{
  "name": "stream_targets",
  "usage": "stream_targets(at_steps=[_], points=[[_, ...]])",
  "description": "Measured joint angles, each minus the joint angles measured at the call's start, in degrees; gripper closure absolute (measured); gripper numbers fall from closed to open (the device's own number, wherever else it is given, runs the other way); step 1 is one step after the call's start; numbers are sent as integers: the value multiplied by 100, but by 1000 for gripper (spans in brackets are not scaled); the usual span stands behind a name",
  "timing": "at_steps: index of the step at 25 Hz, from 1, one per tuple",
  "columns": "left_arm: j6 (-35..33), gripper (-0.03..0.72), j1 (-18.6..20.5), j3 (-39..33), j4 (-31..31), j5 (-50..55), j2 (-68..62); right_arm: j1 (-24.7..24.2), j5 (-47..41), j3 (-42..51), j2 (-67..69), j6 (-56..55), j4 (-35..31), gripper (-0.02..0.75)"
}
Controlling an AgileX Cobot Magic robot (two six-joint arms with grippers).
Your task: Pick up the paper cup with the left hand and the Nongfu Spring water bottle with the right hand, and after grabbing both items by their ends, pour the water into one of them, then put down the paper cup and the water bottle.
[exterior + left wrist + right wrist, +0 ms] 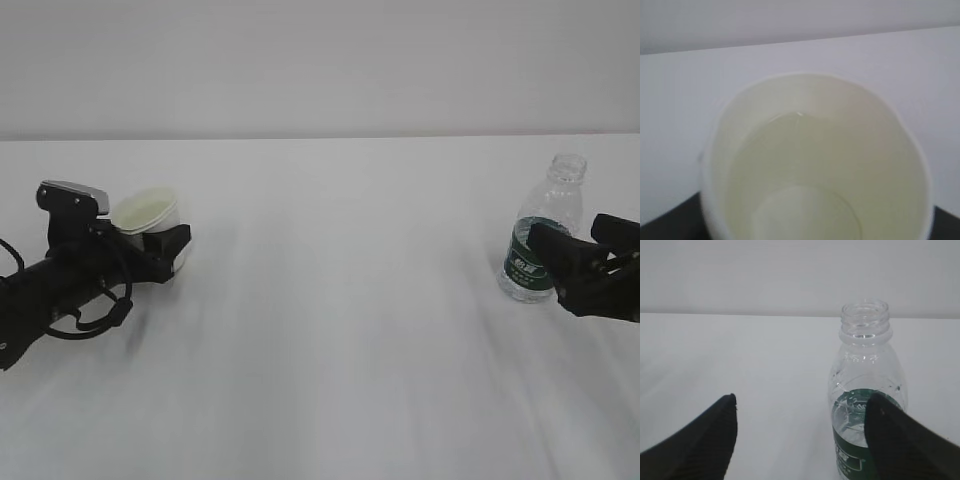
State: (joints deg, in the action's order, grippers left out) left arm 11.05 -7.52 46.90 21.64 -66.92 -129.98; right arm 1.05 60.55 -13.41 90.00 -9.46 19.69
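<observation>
The paper cup is at the far left, low over the white table, between the jaws of my left gripper. In the left wrist view the paper cup fills the frame, with clear water inside. Dark fingers show only at the bottom corners, so contact with the cup wall is not visible. The Nongfu Spring water bottle stands upright and capless at the far right. My right gripper is open just in front of it. The bottle, a little water low inside, sits behind the right finger; the gap holds nothing.
A plain pale wall runs behind the table's far edge. Loose black cables hang from the left arm near the table top. No other objects stand between the two grippers.
</observation>
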Motion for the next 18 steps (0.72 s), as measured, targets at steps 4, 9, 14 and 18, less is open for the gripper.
stream_targets(at_steps=[4,9,14,18], points=[[0,94,0,0,153,48,-12,0,0,0,0,0,0,145],[0,66,0,0,206,48,-12,0,0,0,0,0,0,145],[0,63,0,-11,313,48,-12,0,0,0,0,0,0,146],[0,62,0,-142,322,48,4,0,0,0,0,0,2,145]])
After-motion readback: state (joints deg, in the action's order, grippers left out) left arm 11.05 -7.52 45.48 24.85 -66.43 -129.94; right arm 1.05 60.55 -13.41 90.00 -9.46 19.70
